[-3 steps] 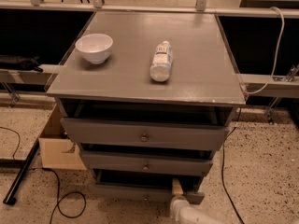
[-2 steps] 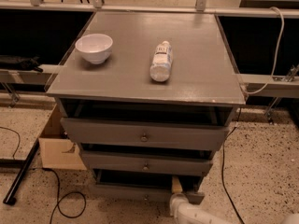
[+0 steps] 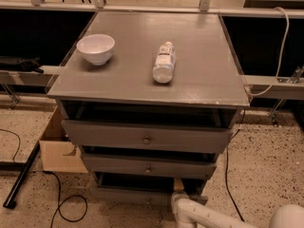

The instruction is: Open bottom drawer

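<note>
Bottom drawer: the slim grey painted wooden bottom drawer with a small round metal knob is seen lowest in the grey three-drawer cabinet, under the middle grey drawer front and the tall top grey drawer front; a dark gap is seen above its front
Gripper: the gripper at the end of the white robot arm is placed at the right part of the bottom drawer front, near the floor; whether it is spread or closed cannot be told
Tabletop: on the grey tabletop a white round bowl is set upright at the left; a clear plastic bottle is laid on its side near the middle, apart from the bowl
Floor: a brown cardboard box is set on the speckled floor left of the cabinet
</note>
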Robot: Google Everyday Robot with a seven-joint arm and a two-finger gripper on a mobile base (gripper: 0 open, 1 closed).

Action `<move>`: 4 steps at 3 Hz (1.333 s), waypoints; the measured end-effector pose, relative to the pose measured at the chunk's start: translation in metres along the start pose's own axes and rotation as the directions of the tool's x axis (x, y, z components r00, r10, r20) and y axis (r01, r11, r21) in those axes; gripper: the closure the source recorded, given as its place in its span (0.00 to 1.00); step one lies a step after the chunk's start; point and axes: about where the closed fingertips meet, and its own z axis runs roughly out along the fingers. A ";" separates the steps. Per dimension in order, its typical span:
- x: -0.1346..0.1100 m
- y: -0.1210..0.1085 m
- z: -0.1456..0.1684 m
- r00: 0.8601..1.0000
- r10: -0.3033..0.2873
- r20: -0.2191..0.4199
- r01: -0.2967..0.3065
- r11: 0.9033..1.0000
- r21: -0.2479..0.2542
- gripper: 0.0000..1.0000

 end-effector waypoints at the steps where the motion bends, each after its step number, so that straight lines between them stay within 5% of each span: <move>1: 0.000 0.000 0.000 1.000 0.000 0.000 0.000 1.000 0.000 0.16; 4: 0.005 0.002 -0.008 1.000 -0.015 -0.016 0.015 1.000 0.005 0.86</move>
